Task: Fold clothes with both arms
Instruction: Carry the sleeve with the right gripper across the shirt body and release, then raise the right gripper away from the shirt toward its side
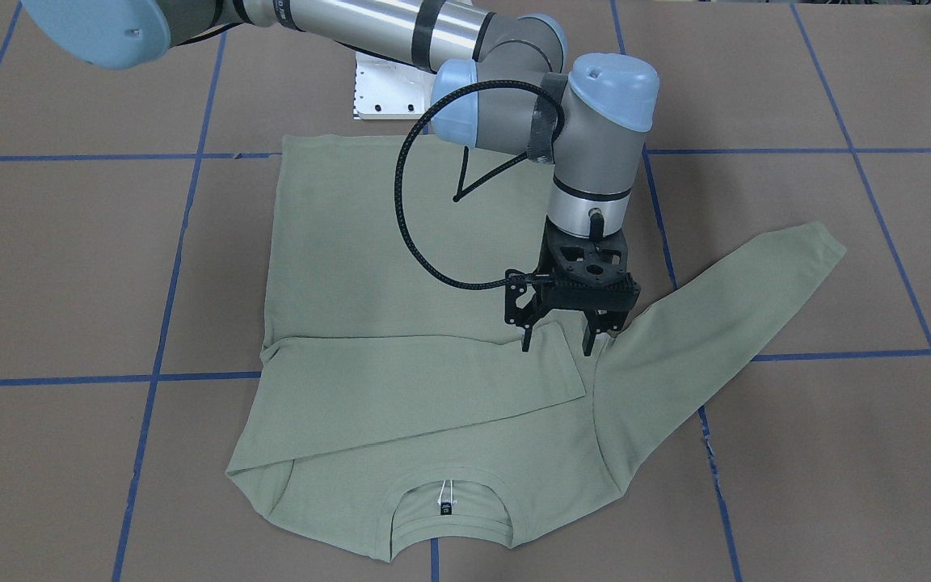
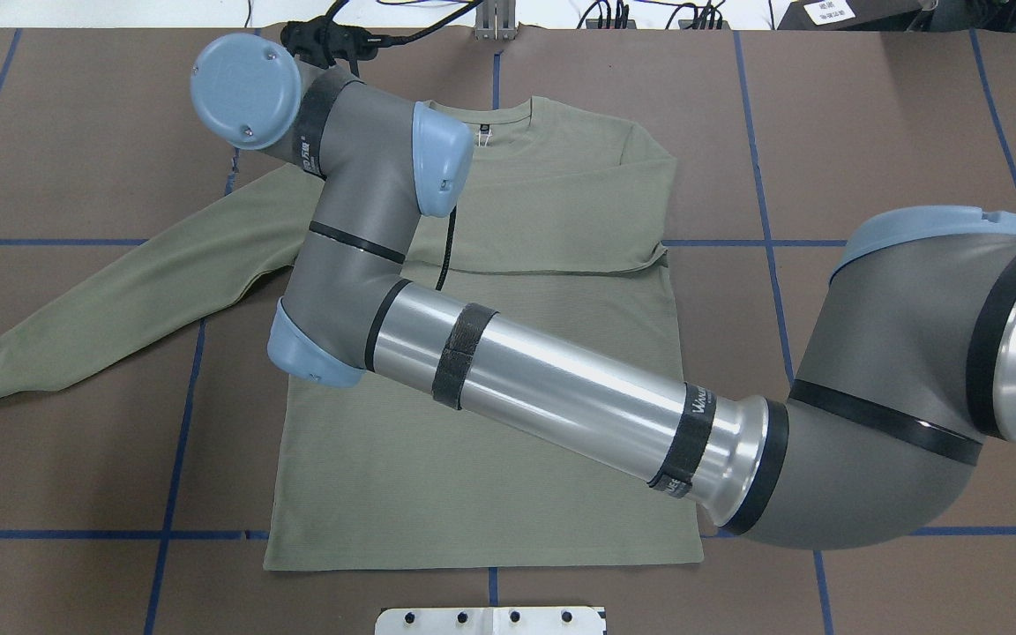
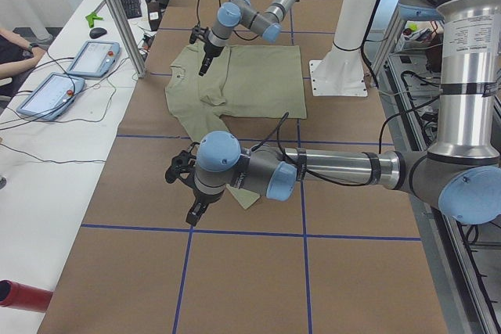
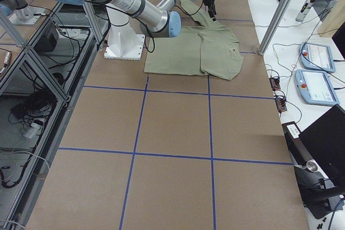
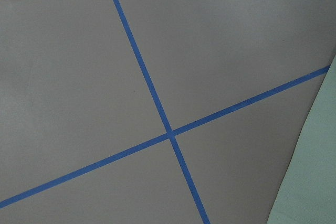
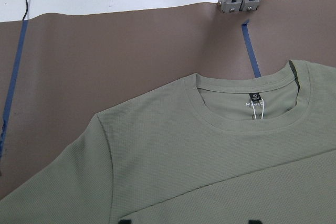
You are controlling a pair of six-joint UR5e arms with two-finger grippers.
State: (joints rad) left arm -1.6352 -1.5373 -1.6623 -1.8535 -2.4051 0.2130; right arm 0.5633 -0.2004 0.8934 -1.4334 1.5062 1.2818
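Shirt (image 1: 401,267) lay flat on the table (image 1: 69,267), one sleeve (image 1: 417,380) folded across its chest. The right tool (image 1: 559,343), jaws apart and empty, stood at that cuff. The left tool (image 3: 192,215) hovered over bare table; I cannot tell its opening. Table showed around every edge.

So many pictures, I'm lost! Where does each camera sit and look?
Front: across table, steeply down; right gripper above shirt.
Overhead: behind shoulders, forward-down; right arm.
Left side: table's end; left arm near.
Right side: opposite end; right arm far.
Left wrist: down at tape cross; no body.
Right wrist: at collar; fingertips.
Front, right wrist share neck tag.
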